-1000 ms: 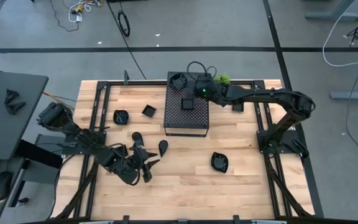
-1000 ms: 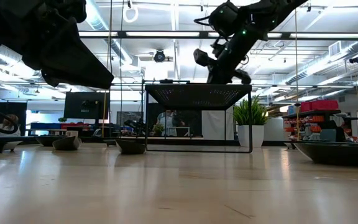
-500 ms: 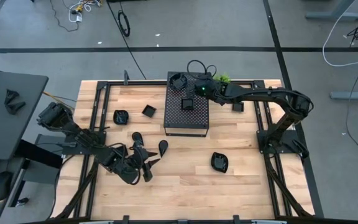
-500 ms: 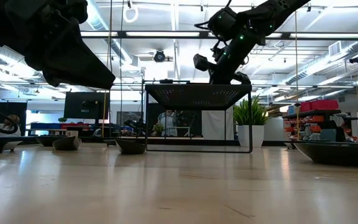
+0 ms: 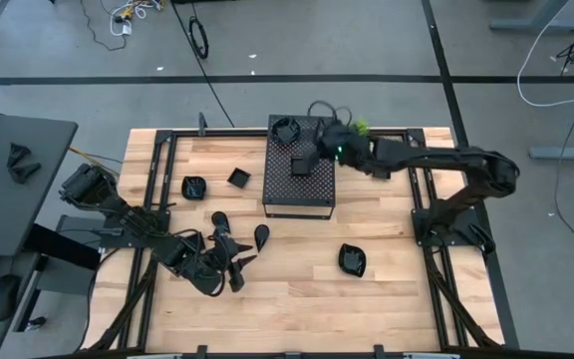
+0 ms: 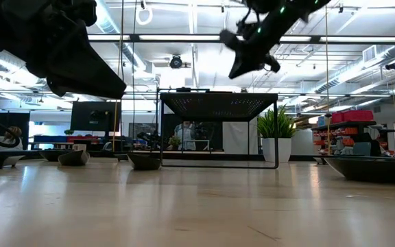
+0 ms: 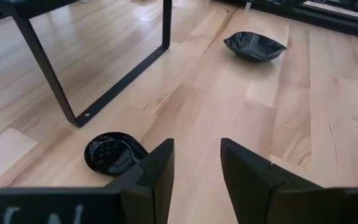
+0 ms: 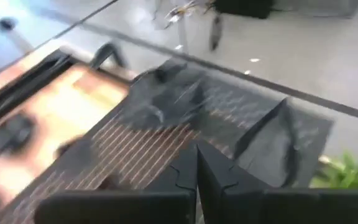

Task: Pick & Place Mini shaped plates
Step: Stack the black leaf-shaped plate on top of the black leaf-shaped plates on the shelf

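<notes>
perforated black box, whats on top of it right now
Three mini plates sit on the perforated box: a stack-like round one at a back corner, a square one, and another at the other back corner. The right gripper hides part of the top.

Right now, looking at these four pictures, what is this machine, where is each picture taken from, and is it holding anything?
It is a robot with two dark jointed arms at a light wooden table. One picture looks straight down, one looks level along the tabletop, and one comes from a camera on each wrist.

A large black perforated box stands on the table with three small glossy black dishes on top. More of these dishes lie on the wood: two beside the box, a teardrop one in front of it, and one alone nearer the right arm.

The left gripper hovers low over the wood, fingers open, holding nothing. The right gripper is above the box top, fingers shut with nothing between them.
</notes>
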`<state>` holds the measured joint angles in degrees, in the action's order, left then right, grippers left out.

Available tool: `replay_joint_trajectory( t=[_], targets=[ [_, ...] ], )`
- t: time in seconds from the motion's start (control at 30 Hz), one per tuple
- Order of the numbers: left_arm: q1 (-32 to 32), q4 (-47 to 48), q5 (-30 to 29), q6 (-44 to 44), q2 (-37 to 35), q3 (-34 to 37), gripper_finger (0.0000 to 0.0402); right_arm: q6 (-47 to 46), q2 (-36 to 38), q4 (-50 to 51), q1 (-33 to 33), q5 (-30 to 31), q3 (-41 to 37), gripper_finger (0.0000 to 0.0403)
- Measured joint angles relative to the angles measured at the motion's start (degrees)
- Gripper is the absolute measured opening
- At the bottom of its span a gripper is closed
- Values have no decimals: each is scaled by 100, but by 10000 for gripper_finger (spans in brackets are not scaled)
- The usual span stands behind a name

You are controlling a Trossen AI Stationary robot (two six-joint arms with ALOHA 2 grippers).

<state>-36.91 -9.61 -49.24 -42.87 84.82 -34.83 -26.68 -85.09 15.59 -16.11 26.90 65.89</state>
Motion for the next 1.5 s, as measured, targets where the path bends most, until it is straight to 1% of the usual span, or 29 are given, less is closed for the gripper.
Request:
replay_joint_trajectory(
  t=[0.07, 0.13, 0.27, 0.37, 0.5, 0.57, 0.67, 0.73, 0.77, 0.83, 0.9, 0.97, 1.03, 1.1, 1.17, 1.2, 1.27, 1.33, 1.43, 1.5],
  targets=[
    [0, 0, 51, -2, -2, 0, 135, 22, 132, 208, 422, 76, 0, 4],
    [0, 0, 62, -2, 0, 0, 135, 20, 243, 423, 935, 414, 0, 4],
    [0, 0, 62, -18, 0, 0, 135, -104, 333, 639, 2196, 1140, 0, 5],
    [-37, 0, 60, -36, 0, 0, 135, -153, 333, 639, 3179, 1530, 0, 4],
    [-95, -2, 17, -44, 0, 0, 135, -431, 303, 570, 4449, 2356, 0, 3],
    [-103, -7, -37, -47, -1, 0, 135, -419, 241, 421, 5024, 2678, 0, 3],
    [-101, -7, -57, -153, 0, -2, 135, -413, 115, 64, 5714, 2885, 0, 2],
    [-101, -9, -67, -155, -2, 0, 135, -429, 4, -13, 6045, 2935, 0, 2],
    [-101, -11, -67, -159, 0, -2, 135, -488, -46, 39, 6176, 2940, 0, 2],
    [-101, -17, -67, -160, -1, -1, 135, -985, -104, 448, 6368, 2927, 0, 2],
    [-101, -26, -67, -160, -2, -2, 135, -2033, -108, 1255, 6482, 2773, 0, 2],
    [-99, -24, -70, -160, -1, -2, 135, -3456, -108, 2301, 6472, 2333, 0, 2],
    [-80, -24, -70, -154, 0, -2, 135, -4610, -108, 3427, 6366, 1661, 0, 6],
    [-52, -24, -70, -149, 0, -2, 135, -5267, -121, 4172, 6193, 894, -67, 17],
    [-19, -22, -72, -145, 0, 0, 135, -5294, -126, 4467, 5996, 224, -244, 36],
    [3, -20, -72, -144, -1, -2, 135, -5149, -96, 4416, 5874, -25, -362, 47],
    [45, -8, -70, -141, -1, -2, 135, -4735, -19, 4070, 5573, -564, -677, 73],
    [86, -1, -70, -84, -2, -2, 135, -4146, 5, 3480, 5220, -1107, -1074, 99],
    [130, -2, -52, 34, -2, -2, 135, -3287, 43, 2726, 4627, -1612, -1570, 136],
    [153, -2, -50, 52, -2, -2, 135, -2922, 43, 2643, 4247, -1742, -1771, 155]
  ],
)
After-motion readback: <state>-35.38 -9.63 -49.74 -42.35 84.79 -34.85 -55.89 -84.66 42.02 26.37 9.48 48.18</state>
